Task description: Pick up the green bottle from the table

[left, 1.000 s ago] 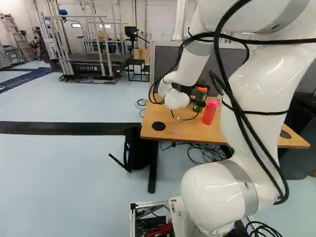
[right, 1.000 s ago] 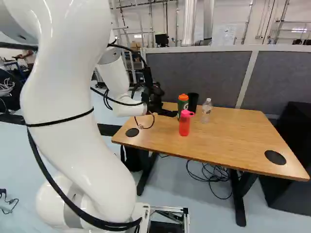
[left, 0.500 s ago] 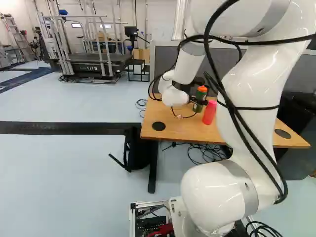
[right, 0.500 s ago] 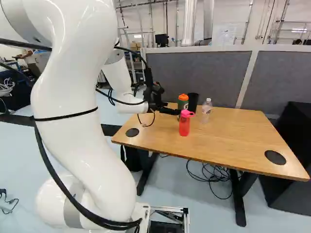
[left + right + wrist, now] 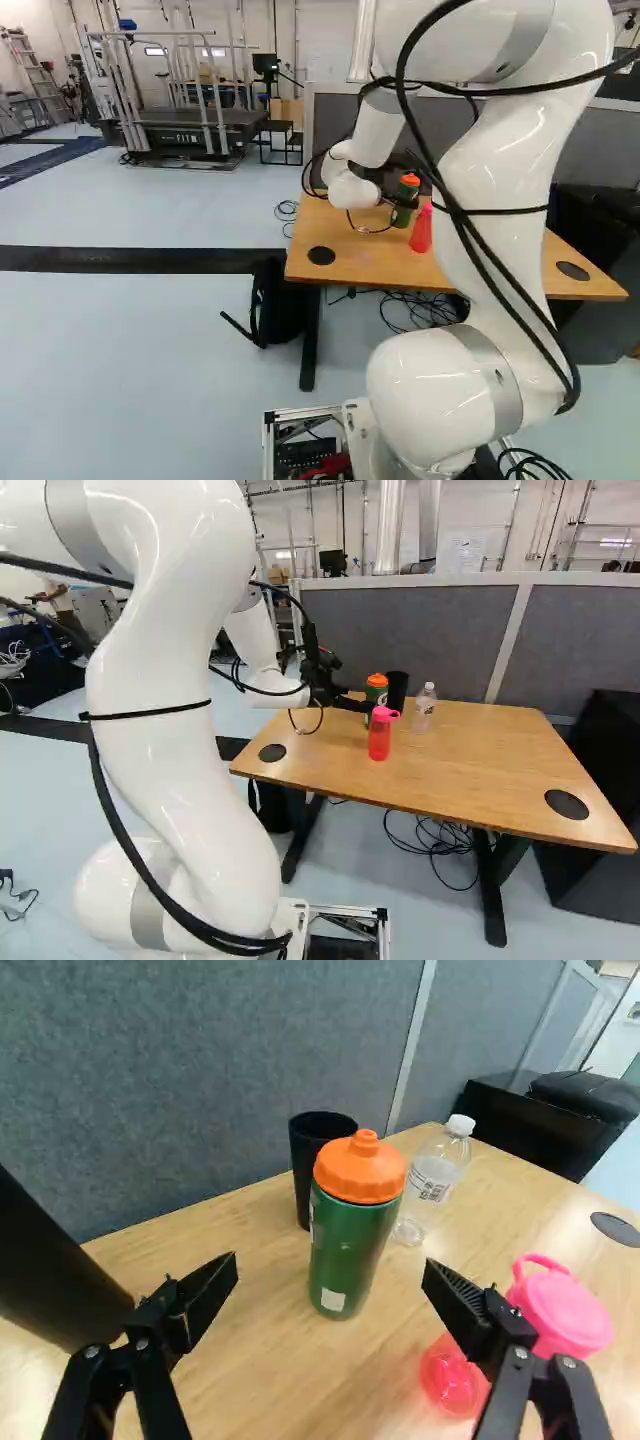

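The arm (image 5: 150, 720) has advanced toward the green bottle (image 5: 350, 1245), upright on the table (image 5: 270, 1360) ahead of the spread fingers (image 5: 205, 1298); grasp its likely stiff, slippery body below the orange lid (image 5: 360, 1172).

Squeeze bottle (image 5: 350, 1250): on table (image 5: 480, 750), behind loop-lid bottle (image 5: 379, 740)
Tumbler (image 5: 397, 688): behind squeeze bottle
Water bottle (image 5: 424, 709): right of tumbler
Partition (image 5: 410, 630): behind table
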Available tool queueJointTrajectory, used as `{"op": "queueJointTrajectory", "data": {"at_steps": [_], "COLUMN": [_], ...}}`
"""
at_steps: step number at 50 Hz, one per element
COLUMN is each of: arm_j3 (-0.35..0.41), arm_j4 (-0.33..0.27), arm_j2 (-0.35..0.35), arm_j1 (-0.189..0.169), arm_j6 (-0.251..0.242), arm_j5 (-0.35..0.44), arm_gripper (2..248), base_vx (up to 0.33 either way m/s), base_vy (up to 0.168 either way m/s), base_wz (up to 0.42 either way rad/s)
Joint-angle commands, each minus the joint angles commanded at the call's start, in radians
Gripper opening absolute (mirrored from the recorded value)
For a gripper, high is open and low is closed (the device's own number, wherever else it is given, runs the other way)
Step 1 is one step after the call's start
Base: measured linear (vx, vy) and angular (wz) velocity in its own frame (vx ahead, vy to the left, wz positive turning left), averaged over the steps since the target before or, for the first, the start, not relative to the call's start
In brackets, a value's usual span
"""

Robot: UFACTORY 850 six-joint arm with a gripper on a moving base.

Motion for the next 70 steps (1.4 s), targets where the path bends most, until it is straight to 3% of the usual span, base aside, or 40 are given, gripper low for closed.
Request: {"op": "queueJointTrajectory", "data": {"at_steps": [37,38,43,44,48,49,53,54,70], "arm_j3": [-0.125,-0.126,-0.127,-0.127,-0.127,-0.127,-0.127,-0.127,-0.123], "arm_j4": [0.0,0.0,0.0,0.0,0.0,0.0,0.0,0.0,0.0], "arm_j2": [-0.094,-0.094,-0.095,-0.095,-0.095,-0.095,-0.095,-0.095,-0.071], "arm_j1": [-0.056,-0.056,-0.056,-0.056,-0.056,-0.056,-0.056,-0.056,-0.057], "arm_j6": [0.0,0.0,0.0,0.0,0.0,0.0,0.0,0.0,0.0], "arm_j5": [0.0,0.0,0.0,0.0,0.0,0.0,0.0,0.0,0.0], "arm_gripper": [247,216,216,178,178,140,140,115,113], "base_vx": [0.0,0.0,0.0,0.0,0.0,0.0,0.0,0.0,0.0], "base_vy": [0.0,0.0,0.0,0.0,0.0,0.0,0.0,0.0,0.0], "base_wz": [0.0,0.0,0.0,0.0,0.0,0.0,0.0,0.0,0.0]}}
